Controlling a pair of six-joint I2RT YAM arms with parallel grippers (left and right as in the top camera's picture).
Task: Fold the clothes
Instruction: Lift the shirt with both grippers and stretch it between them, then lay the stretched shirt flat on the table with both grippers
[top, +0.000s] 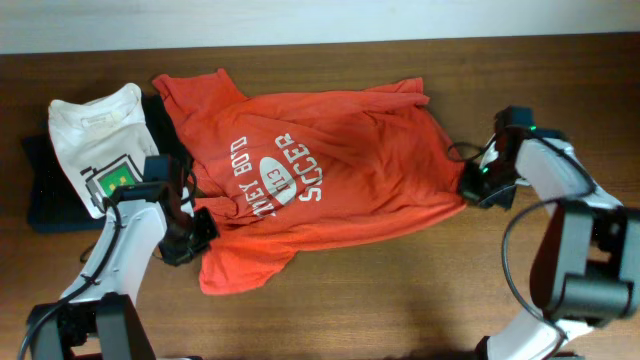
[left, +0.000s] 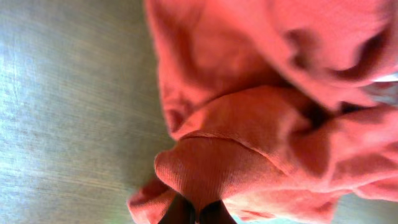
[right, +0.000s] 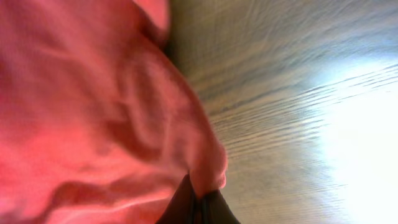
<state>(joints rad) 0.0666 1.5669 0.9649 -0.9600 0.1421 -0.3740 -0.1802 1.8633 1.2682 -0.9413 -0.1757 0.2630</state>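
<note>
The red-orange T-shirt lies spread across the table, white lettering and oval logo facing up. My left gripper is at its left side and is shut on a fold of the red-orange cloth; the fingertips pinch it. My right gripper is at the shirt's right edge and is shut on the fabric; its fingertips pinch the edge.
A white T-shirt with a green pixel graphic lies at the far left on a dark navy folded garment. The table is brown wood.
</note>
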